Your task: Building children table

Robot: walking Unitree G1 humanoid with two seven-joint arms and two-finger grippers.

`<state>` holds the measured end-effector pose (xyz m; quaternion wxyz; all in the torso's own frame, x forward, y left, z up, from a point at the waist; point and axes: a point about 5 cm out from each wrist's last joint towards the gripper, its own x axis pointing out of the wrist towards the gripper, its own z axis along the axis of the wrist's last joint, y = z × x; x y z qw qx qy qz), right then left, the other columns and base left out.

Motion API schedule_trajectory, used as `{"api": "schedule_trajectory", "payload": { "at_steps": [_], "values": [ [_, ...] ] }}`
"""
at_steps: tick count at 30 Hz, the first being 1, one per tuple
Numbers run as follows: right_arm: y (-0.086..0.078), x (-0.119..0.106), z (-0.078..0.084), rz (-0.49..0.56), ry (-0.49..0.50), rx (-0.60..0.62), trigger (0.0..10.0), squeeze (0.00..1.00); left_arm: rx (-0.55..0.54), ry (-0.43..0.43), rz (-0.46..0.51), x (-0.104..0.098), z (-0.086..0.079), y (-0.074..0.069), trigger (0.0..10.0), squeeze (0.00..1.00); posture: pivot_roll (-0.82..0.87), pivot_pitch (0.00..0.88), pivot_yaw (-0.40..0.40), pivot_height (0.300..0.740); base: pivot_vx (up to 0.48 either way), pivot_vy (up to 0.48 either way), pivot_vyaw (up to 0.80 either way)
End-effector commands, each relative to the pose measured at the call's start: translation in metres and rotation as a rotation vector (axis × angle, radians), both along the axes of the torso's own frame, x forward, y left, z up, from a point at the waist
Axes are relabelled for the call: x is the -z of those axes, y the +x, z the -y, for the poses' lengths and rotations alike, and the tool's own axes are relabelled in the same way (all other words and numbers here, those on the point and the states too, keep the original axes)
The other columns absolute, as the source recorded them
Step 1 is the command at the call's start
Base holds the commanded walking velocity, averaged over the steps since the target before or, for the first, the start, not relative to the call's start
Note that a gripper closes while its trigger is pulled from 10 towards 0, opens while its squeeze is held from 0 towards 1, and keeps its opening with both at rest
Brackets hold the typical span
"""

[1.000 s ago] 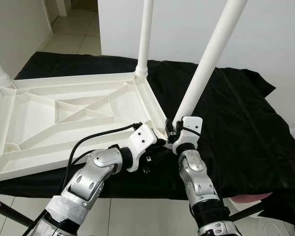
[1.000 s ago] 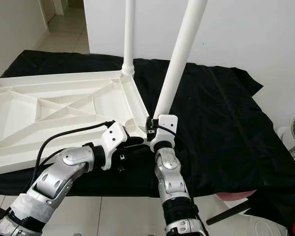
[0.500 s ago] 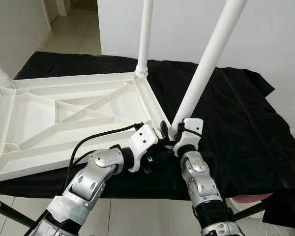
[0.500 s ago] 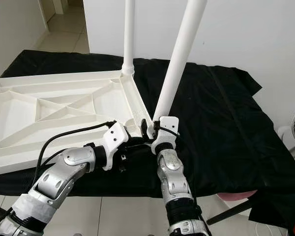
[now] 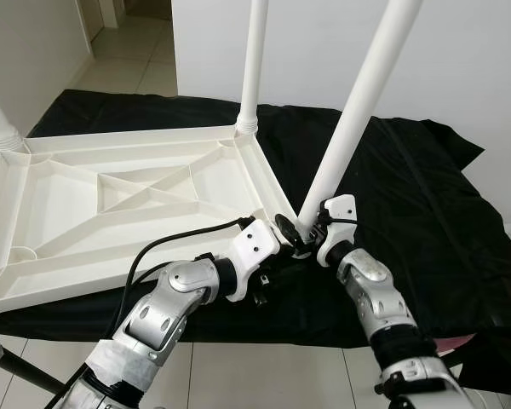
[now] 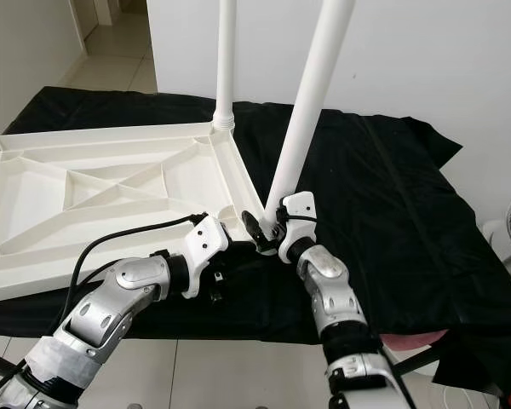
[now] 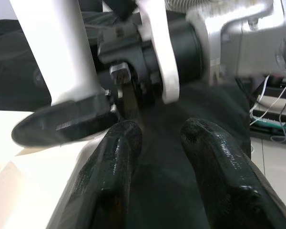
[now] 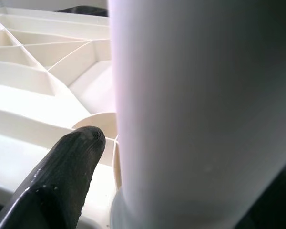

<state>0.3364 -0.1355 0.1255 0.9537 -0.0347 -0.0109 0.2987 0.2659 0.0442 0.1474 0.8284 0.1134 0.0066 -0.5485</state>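
My left gripper (image 7: 157, 143) hovers unclenched by the corner. My right gripper (image 5: 300, 232) is open around the slanted white plastic leg (image 5: 351, 119) at the ribbed white upturned tabletop (image 5: 111, 200) corner socket; next I'd straighten and seat it.

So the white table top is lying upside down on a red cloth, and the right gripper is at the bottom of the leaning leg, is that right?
Not quite: the cloth is black, not red, as the left eye view shows. The rest holds: the white table top lies upside down on it, and the right gripper is at the bottom of the leaning leg.
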Motion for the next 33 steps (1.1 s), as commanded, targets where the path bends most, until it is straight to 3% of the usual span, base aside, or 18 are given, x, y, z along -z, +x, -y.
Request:
{"api": "schedule_trajectory", "payload": {
  "at_steps": [1,5,6,7,8,10,11,20,28,29,33],
  "values": [
    [0.001,0.003,-0.002,-0.01,-0.026,-0.051,10.0,0.0,-0.012,0.021,0.01,0.004,0.001,0.0,10.0,0.0,0.02,0.0,-0.086,0.74,0.0,0.0,0.0],
    [0.005,0.004,-0.001,-0.02,-0.057,-0.089,10.0,0.0,-0.031,0.06,0.033,0.01,0.001,0.001,10.0,0.0,0.03,0.0,-0.093,0.74,0.0,0.0,0.0],
    [0.007,0.004,-0.001,-0.024,-0.071,-0.094,8.0,0.0,-0.044,0.072,0.039,0.013,0.0,0.001,10.0,0.0,0.03,0.0,-0.095,0.74,0.0,0.0,0.0],
    [0.007,0.004,-0.001,-0.024,-0.071,-0.094,8.0,0.0,-0.044,0.072,0.039,0.013,0.0,0.001,10.0,0.0,0.03,0.0,-0.095,0.74,0.0,0.0,0.0],
    [0.008,0.004,-0.001,-0.029,-0.072,-0.102,3.5,0.0,-0.059,0.079,0.039,0.015,-0.001,0.001,10.0,0.0,0.04,0.0,-0.096,0.74,0.0,0.0,0.0],
    [0.009,0.005,0.0,-0.033,-0.069,-0.107,3.5,0.0,-0.069,0.081,0.037,0.016,-0.001,0.002,10.0,0.0,0.04,0.0,-0.096,0.74,0.0,0.0,0.0],
    [0.009,0.005,-0.001,-0.037,-0.058,-0.117,0.0,0.0,-0.087,0.08,0.034,0.017,-0.004,0.002,10.0,0.0,0.04,0.0,-0.095,0.74,0.0,0.0,0.0],
    [0.003,0.009,-0.001,-0.026,0.024,-0.091,0.0,0.0,-0.253,0.04,0.035,0.014,-0.023,0.017,10.0,0.0,0.03,0.0,-0.086,0.74,0.0,0.0,0.0],
    [-0.003,0.011,-0.007,-0.019,0.06,-0.032,0.0,0.0,-0.271,0.004,0.019,0.013,-0.022,0.016,10.0,0.0,0.03,0.0,-0.083,0.74,0.0,0.0,0.0],
    [-0.006,0.014,-0.01,-0.027,0.053,-0.013,10.0,0.0,-0.283,0.007,0.023,0.013,-0.023,0.017,10.0,0.0,0.02,0.0,-0.08,0.74,0.0,0.0,0.0],
    [-0.008,0.017,-0.015,-0.037,0.037,0.014,10.0,0.0,-0.296,0.013,0.031,0.013,-0.024,0.019,10.0,0.0,0.02,0.0,-0.08,0.74,0.0,0.0,0.0]
  ]
}}
